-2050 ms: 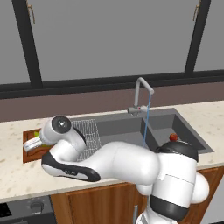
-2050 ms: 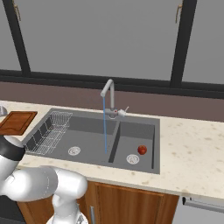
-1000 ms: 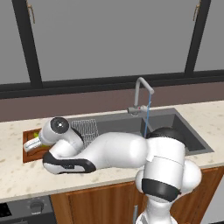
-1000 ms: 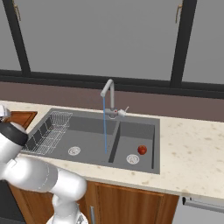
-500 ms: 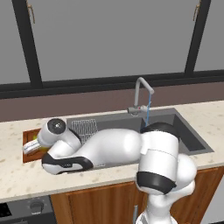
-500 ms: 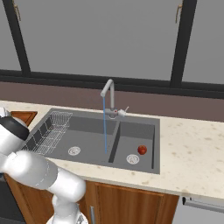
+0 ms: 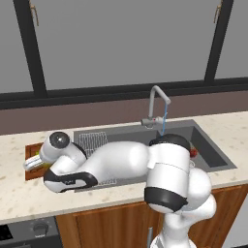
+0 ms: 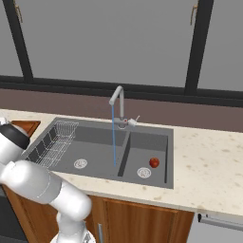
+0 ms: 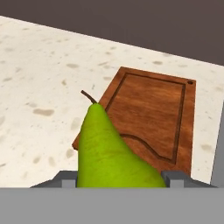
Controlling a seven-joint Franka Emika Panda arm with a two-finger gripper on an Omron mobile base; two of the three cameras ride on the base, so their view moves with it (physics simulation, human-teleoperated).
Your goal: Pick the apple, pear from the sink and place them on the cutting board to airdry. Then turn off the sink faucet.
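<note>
Your two-finger gripper [image 9: 120, 178] grips the yellow-green pear [image 9: 109, 155] over the rectangular reddish-brown wooden cutting board [image 9: 153, 113]. The small red apple [image 8: 154, 163] sits in the dark grey sink's [image 8: 102, 142] smaller right compartment, water streaming from the silver gooseneck faucet [image 8: 118, 105].

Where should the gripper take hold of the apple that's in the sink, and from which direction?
Grip the apple across its round middle, coming straight down from above. It sits alone on the floor of the sink's smaller compartment beside the drain, with walls around it, so a side approach looks cramped.
</note>
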